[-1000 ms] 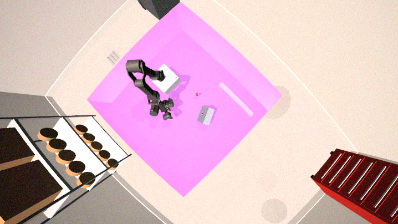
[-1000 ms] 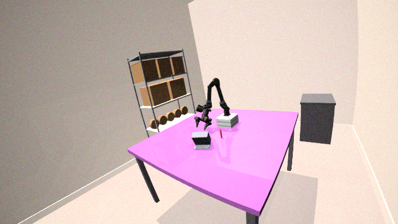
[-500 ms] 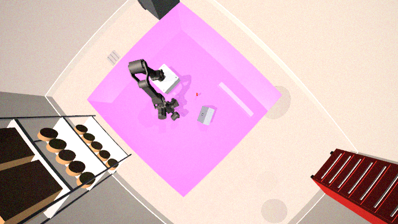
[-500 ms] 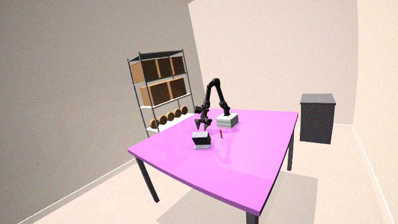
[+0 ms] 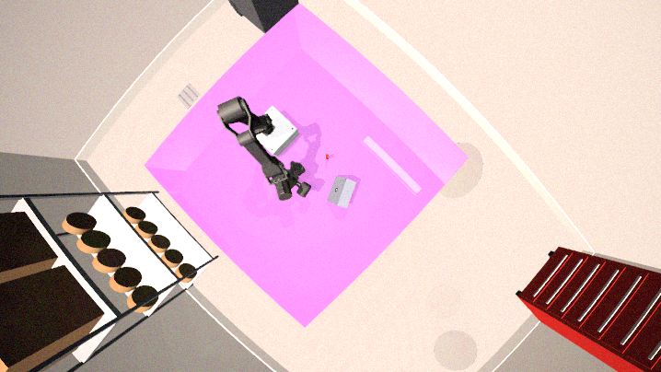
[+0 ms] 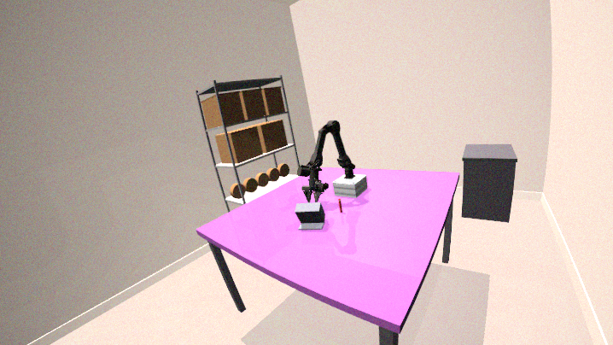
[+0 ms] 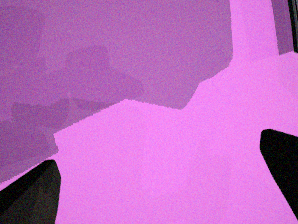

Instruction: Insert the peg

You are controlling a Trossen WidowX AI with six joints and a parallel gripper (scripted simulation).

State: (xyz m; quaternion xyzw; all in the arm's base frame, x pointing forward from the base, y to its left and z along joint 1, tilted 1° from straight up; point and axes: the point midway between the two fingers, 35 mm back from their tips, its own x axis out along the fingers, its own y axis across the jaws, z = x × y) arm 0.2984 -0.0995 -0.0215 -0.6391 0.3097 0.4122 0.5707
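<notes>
One empty hole (image 5: 336,189) in panel (image 5: 344,194).

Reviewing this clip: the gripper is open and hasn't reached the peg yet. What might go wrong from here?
1. The red peg is thin and stands upright; the open gripper hangs off to one side of it, so a sideways approach may knock it over.
2. The sloped panel sits close to both gripper and peg, so a swing toward the peg could clip it.
3. The wrist view shows only the table and shadow, no peg, so alignment is unconfirmed.
</notes>
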